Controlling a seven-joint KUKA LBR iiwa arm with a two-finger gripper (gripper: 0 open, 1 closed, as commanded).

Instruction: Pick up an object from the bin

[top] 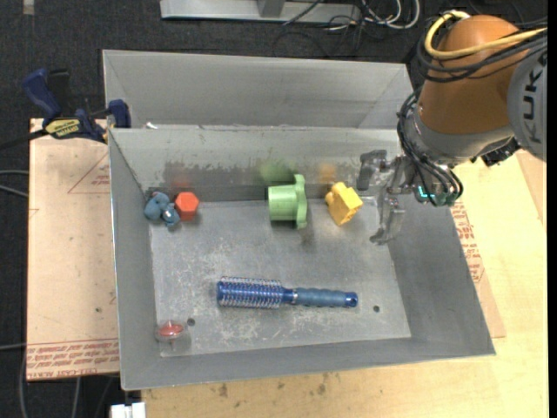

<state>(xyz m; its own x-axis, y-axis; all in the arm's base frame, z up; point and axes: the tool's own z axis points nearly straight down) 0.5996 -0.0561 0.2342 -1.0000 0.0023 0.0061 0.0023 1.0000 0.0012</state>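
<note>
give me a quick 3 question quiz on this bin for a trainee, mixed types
1. True or false: the blue bristled plastic hairbrush lies against the grey metal bin's back wall.
2. What colour is the small lump beside the small orange block at the bin's left?
3. Nearest the gripper is: A) the small yellow plastic block, B) the green plastic spool, C) the hairbrush.
Key: 1 false; 2 blue; 3 A.
</note>
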